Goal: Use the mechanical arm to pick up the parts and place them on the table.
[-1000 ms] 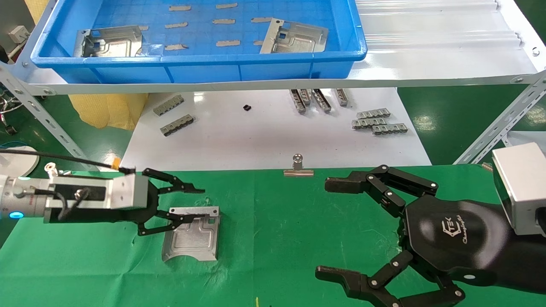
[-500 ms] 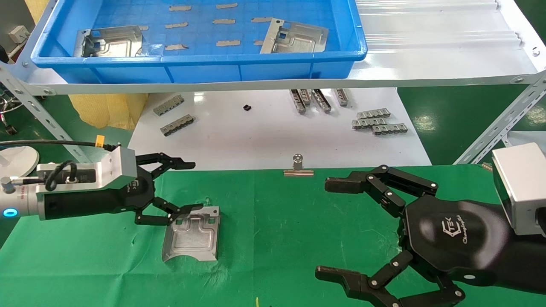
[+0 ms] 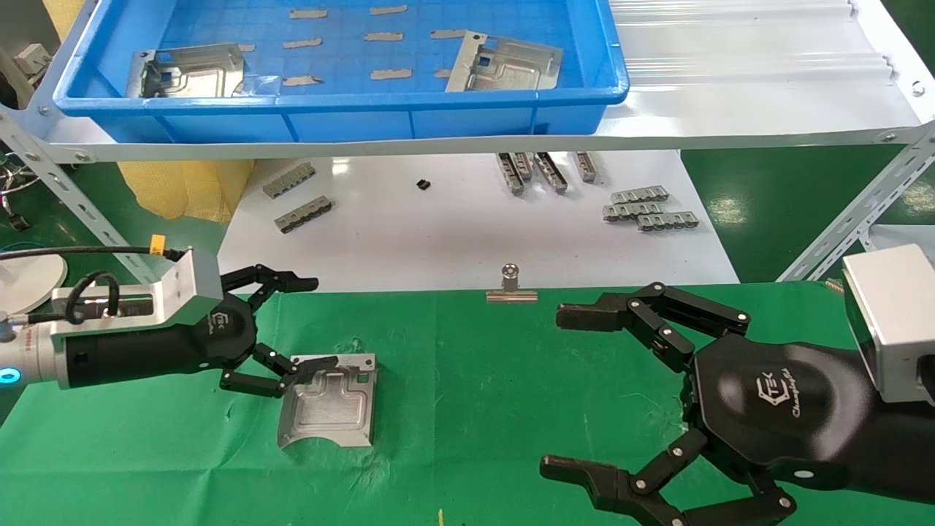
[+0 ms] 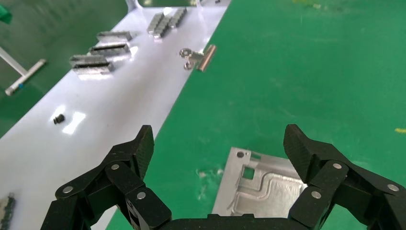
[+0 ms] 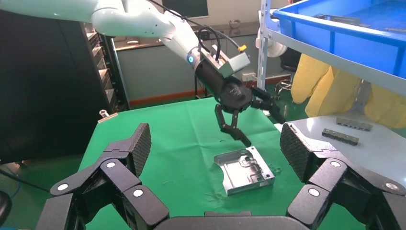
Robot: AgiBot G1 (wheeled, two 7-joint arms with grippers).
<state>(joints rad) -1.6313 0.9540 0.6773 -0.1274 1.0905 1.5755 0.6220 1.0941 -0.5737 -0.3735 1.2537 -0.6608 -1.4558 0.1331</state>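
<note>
One silver part (image 3: 329, 402) lies flat on the green cloth table (image 3: 475, 409), concave edge toward me. It also shows in the left wrist view (image 4: 261, 189) and the right wrist view (image 5: 244, 170). My left gripper (image 3: 321, 320) is open and empty, raised just over the part's far left corner; it also shows in its own view (image 4: 220, 143) and in the right wrist view (image 5: 263, 130). My right gripper (image 3: 555, 391) is open and empty at the table's right side, and shows in its own view (image 5: 215, 143). Two more parts (image 3: 186, 69) (image 3: 504, 64) lie in the blue tray (image 3: 343, 98).
A white board (image 3: 467, 234) behind the cloth holds grey toothed strips (image 3: 650, 208) (image 3: 296, 197). A silver binder clip (image 3: 511, 288) sits on the cloth's far edge. The blue tray stands on a raised metal shelf (image 3: 730, 117) with slanted struts at both sides.
My left gripper has lifted off the part, turning its wrist. The part stays on the cloth. The right arm has not moved.
</note>
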